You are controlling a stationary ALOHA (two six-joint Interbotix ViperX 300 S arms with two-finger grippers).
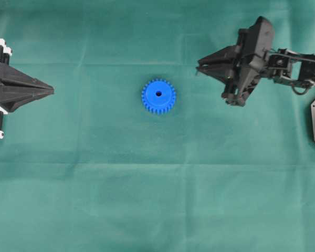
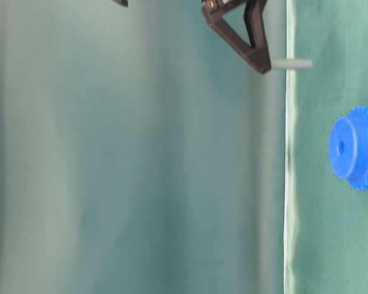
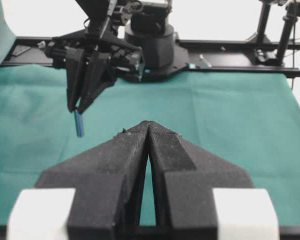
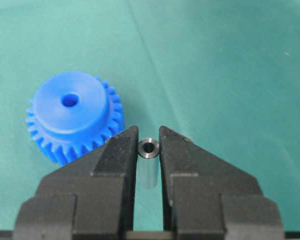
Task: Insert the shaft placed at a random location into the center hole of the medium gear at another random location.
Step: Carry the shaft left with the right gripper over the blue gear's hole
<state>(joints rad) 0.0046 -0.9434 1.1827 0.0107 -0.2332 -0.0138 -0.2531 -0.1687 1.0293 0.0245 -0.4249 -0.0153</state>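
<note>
right gripper [image 4: 149, 137], jaws nearly shut on shaft [image 4: 149, 148], carries it clear of green counter [image 1: 94, 199], off to one side of medium gear [image 1: 158, 96]. gear lies flat mid-counter, center hole [image 1: 158, 94] facing up, empty. left gripper [image 3: 148, 125] idle, jaws shut on nothing. step: transport. next: bring shaft over hole, upright, lower in.

Green cloth covers the tabletop [image 1: 94, 199], creased in faint lines. The gear [image 1: 158, 96] lies flat on it near the middle, hole [image 1: 158, 94] facing up.
</note>
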